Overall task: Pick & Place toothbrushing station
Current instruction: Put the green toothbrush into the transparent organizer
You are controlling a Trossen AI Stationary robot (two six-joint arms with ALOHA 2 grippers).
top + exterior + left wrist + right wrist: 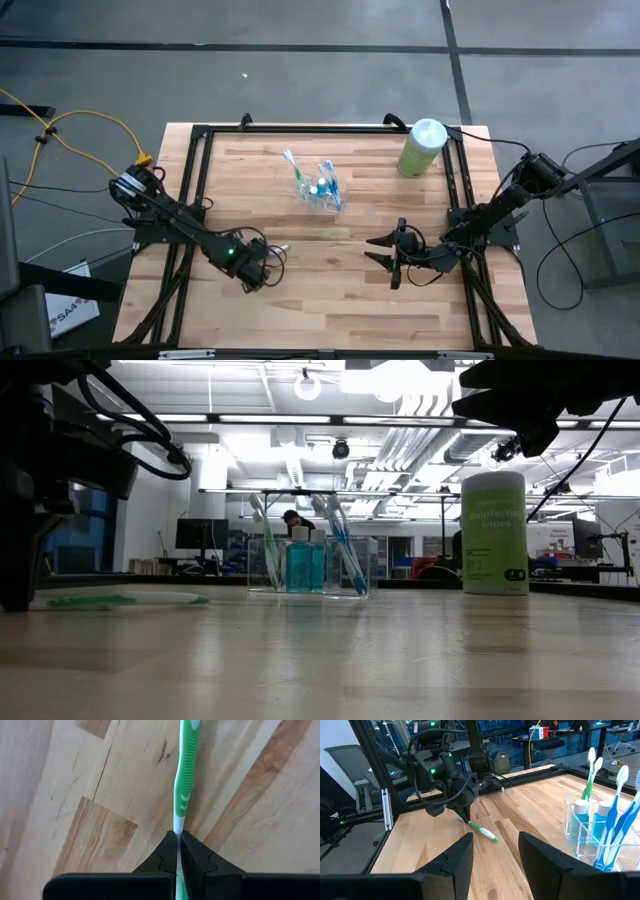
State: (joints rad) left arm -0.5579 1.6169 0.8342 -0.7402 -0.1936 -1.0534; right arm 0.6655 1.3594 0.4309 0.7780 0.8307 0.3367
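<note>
Wooden butcher-block counter carries all items. The pale green canister stands upright near the far right corner. The clear cup sits at the far centre, holding upright toothbrushes and two white-capped blue bottles. The right pincer, fingers spread and empty, hovers over the counter on the right, nearer than the cup and well apart from it. The left pincer is low at the near left, fingers pressed together on one end of a green-white toothbrush (it lies flat on the wood).
</note>
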